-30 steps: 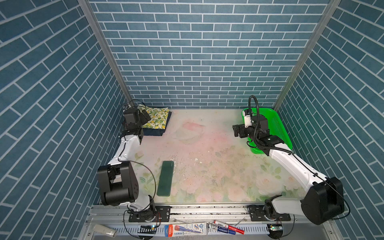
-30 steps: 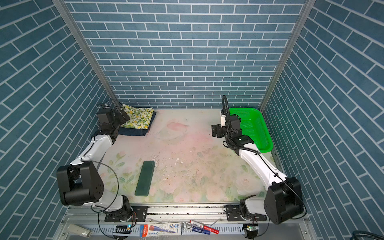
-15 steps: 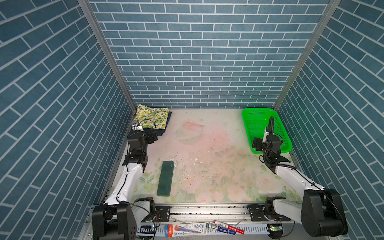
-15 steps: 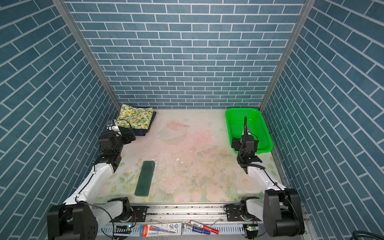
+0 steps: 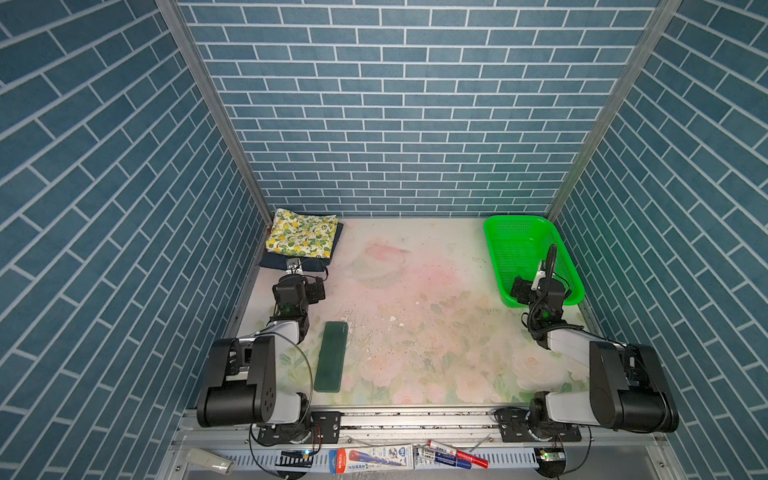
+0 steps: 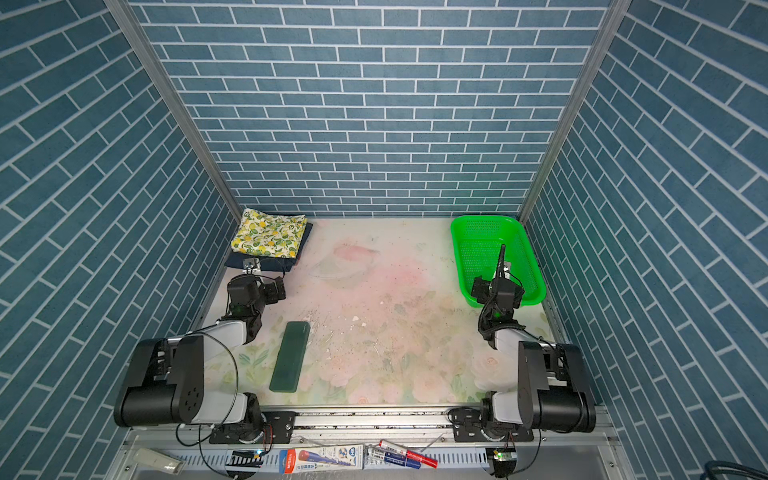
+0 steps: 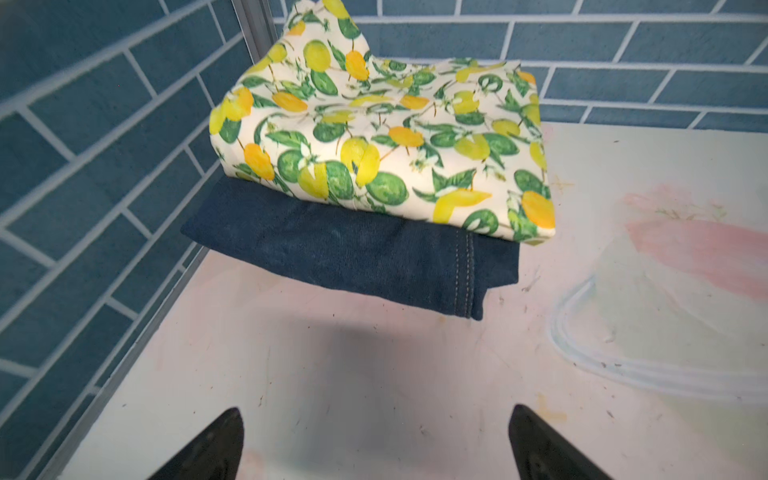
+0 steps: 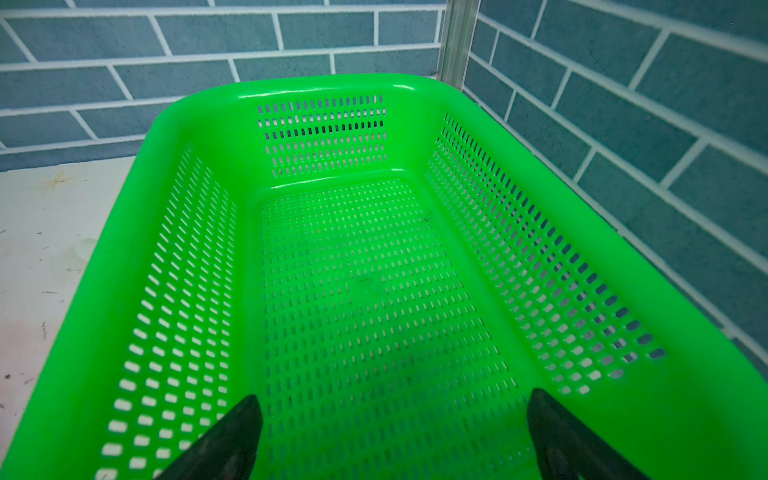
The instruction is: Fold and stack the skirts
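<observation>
Far left corner of the pale floral-printed surface [image 5: 415, 324]: two folded garments lie in a stack, seen in both top views.
- The cream skirt with yellow-lemon and green-leaf print [image 5: 301, 235] [image 6: 268, 232] [image 7: 382, 145] lies on top, folded to a rough rectangle. Its far left corner rises against the blue brick-pattern wall.
- The dark blue denim skirt [image 5: 313, 264] [image 6: 278, 263] [image 7: 353, 253] lies flat beneath it, in contact. It shows past the printed skirt along the near edge and the right edge. A double-stitched seam is visible at its near right corner.

Left tool [image 7: 374, 419]: the jaws stand wide apart with nothing between them. It sits over bare surface just on the near side of the stack, pointed at it and clear of the denim.

Right tool [image 8: 392, 405]: the jaws stand wide apart with nothing between them. It hangs over the near end of the bright green plastic mesh basket [image 5: 515, 218] [image 6: 482, 218] [image 8: 316, 85], which stands at the far right against the right wall.

A flat dark green oblong pad [image 5: 331, 357] [image 6: 289, 357] lies on the near left of the surface, beside the left arm and well apart from the stack.
</observation>
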Robot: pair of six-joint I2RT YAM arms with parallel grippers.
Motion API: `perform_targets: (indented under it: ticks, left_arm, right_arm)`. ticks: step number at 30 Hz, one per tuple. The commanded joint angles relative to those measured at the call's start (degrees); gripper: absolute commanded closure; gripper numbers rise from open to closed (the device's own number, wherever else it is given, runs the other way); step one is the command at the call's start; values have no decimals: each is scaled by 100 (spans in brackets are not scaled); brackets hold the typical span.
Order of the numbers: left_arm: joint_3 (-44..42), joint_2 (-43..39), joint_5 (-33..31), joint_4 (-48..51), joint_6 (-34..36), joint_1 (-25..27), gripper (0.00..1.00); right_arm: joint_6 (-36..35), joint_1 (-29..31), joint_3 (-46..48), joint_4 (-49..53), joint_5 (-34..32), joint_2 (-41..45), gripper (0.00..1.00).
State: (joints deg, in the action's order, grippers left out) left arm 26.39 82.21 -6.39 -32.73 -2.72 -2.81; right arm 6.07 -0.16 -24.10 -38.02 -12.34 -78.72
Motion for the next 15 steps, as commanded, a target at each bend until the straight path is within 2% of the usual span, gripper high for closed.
perform_targets:
  ticks: [1,3,5,7,8,10,11,12,14,15]
  left_arm:
    - [-48,76,22,-557,108,68,0]
    - [-117,101,77,-700,185,108,0]
    - [-253,233,-35,-1039,349,272,0]
    - [-648,625,-232,-2313,573,471,0]
    - [-519,446,-485,-1716,425,501,0]
    - [-559,556,-561,-2012,477,523,0]
    - [-498,488,-547,-1703,439,518,0]
    - [-554,583,-565,-1999,477,518,0]
    - [-510,514,-565,-1789,448,520,0]
    - [-552,570,-570,-1984,481,518,0]
  right_arm:
    - [-145,-96,210,-672,282,-320,2]
    - [-162,-134,331,-1281,442,-702,2]
    - [-225,-136,234,-1228,572,-873,2]
    - [-237,-145,282,-1379,600,-931,1]
    - [-250,-142,328,-1468,624,-940,2]
    - [-284,-141,325,-1475,654,-958,2]
    - [-307,-131,231,-1290,670,-969,3]
    - [-299,-131,162,-1187,732,-979,1]
    - [-290,-141,155,-1173,755,-987,1]
    - [-290,-138,153,-1168,755,-982,1]
